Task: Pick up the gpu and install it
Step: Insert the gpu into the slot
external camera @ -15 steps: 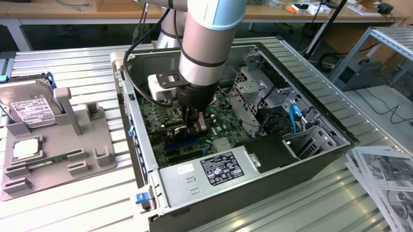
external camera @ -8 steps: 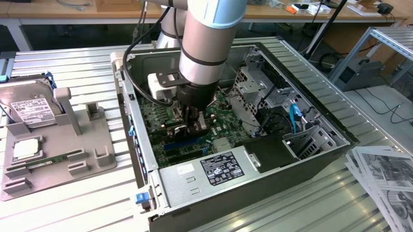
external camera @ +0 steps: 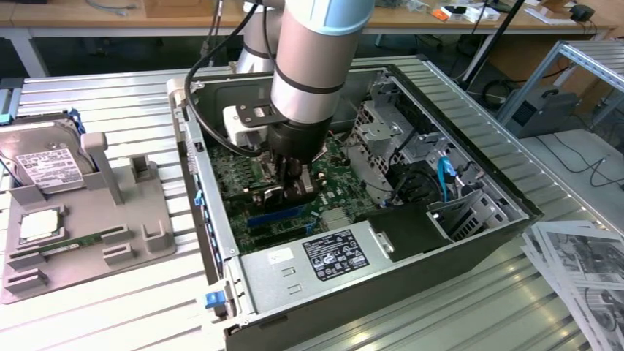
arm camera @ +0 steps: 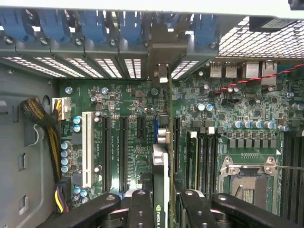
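**Tool [arm camera: 164,213] clenched on the graphics card [arm camera: 160,161] inside the computer case [external camera: 390,292]**

Tool fingers [arm camera: 140,209] were closed on the two flat faces of the graphics card, one on each side, so the card was grasped and not released. The card stood on its edge over the motherboard [arm camera: 133,142], deep inside the open case. Its metal bracket [arm camera: 161,71] pointed to the rear wall with the slot covers. It ran along a blue slot [arm camera: 156,128], just beside it or on it. I could not tell if the lower edge already touched the slot.

In my judgement the card is light and stiff, so it should not bend or sag in this grip. It is also fragile. The board carries small parts and a row of contacts on the lower edge, and these should not be squeezed or scraped. The upper edge and the plain faces are the safer places to hold it, as the fingers did. The faces look smooth, so a tilted push could let it slip.

On the tabletop [external camera: 117,307], at the exterior view's left, a hard drive [external camera: 44,164] stood in a grey holder [external camera: 88,219], well apart from the case.
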### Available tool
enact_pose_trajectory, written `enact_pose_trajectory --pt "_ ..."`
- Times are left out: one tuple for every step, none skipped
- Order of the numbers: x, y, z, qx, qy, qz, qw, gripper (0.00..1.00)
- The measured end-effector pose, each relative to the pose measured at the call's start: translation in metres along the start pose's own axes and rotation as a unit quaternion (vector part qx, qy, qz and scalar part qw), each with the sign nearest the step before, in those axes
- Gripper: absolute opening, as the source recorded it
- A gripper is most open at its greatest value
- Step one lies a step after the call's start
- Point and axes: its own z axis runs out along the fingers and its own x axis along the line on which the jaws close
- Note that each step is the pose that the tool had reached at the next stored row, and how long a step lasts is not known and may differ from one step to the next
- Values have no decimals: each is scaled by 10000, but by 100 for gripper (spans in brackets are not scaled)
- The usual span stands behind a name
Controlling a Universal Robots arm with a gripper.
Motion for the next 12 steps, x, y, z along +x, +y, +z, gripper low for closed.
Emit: enact_pose_trajectory --pt "0 0 0 0 0 0 10000 27" --pt "0 0 -1 1 -1 0 10000 27" --pt "0 1 -9 0 1 0 10000 27" --pt "-1 1 -17 1 0 0 10000 27" --pt "-1 1 -28 3 0 0 10000 27" --pt "-2 1 -48 4 0 0 10000 27" --pt "-3 2 -63 5 0 0 10000 27" --pt "-3 2 -71 5 -1 0 10000 27" --pt "-3 2 -71 6 -1 0 10000 27" --pt "-3 2 -71 5 -1 0 10000 27" --pt "-3 2 -72 5 0 0 10000 27" --pt "-3 2 -72 5 0 0 10000 27"
